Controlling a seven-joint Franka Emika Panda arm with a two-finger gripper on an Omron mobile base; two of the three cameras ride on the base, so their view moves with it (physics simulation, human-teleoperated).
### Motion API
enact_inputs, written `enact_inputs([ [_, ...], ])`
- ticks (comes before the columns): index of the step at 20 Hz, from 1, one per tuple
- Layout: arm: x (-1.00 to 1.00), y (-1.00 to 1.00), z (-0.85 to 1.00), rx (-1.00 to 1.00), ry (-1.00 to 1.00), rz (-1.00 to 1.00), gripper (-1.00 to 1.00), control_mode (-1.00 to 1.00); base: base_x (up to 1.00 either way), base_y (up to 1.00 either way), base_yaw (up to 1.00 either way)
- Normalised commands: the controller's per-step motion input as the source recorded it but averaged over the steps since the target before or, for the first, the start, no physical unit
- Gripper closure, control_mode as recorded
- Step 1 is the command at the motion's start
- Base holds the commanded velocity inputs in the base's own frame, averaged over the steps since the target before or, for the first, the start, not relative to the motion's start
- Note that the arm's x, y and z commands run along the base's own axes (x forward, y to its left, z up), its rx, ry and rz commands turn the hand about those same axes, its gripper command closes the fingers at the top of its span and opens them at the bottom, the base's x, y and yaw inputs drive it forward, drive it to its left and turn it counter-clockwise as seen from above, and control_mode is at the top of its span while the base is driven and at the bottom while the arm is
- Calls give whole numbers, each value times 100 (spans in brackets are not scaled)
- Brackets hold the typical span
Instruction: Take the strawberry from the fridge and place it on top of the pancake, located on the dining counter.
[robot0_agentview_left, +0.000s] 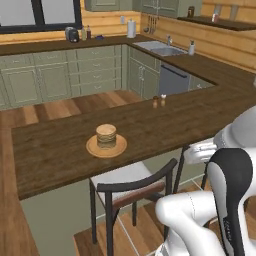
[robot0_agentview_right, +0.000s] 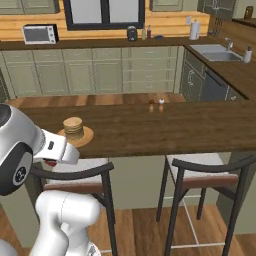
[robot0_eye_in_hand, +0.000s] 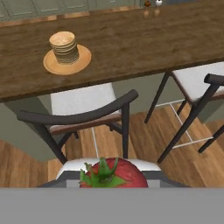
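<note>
- Strawberry (robot0_eye_in_hand: 111, 174) sits at the bottom centre of the hand view, red with its green leaves up, pinched in your claw (robot0_eye_in_hand: 111, 178); the finger tips themselves are hidden behind the fruit, so you cannot check how deep the grip is.
- In the right base view a speck of red (robot0_agentview_right: 50, 162) shows under the white hand at the left edge, low beside the chair back (robot0_agentview_right: 75, 175), short of the desk.
- Pancake stack (robot0_eye_in_hand: 64, 47) on its wooden plate (robot0_eye_in_hand: 83, 59) lies in the upper left of the hand view, on the desk (robot0_eye_in_hand: 144, 39), well apart from the fruit and higher than it.
- Between you and the plate stands the near chair (robot0_eye_in_hand: 83, 114); its dark curved back crosses the middle of the hand view. I judge that a straight reach forward could clip that rail or the desk edge, so lift first.
- A knock there could jar the small fruit loose; it would fall to the seat or the wooden floor (robot0_eye_in_hand: 144, 144).
- The stack's top is narrow. Release off-centre or from too high and the round fruit may roll off onto the plate or the desk.
- Pressing down on the stack could shift the plate; stop just above it.
- Two small shakers (robot0_eye_in_hand: 152, 3) at the top edge stand far from the path and pose little risk.
</note>
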Motion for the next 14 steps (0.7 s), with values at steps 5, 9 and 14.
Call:
enact_inputs([
  [5, 0, 0, 0, 0, 0, 0, 100, 100, 24, 77, 15],
  [9, 0, 0, 0, 0, 0, 0, 100, 100, -2, 98, 18],
  [14, 0, 0, 0, 0, 0, 0, 100, 100, -40, 90, 37],
])
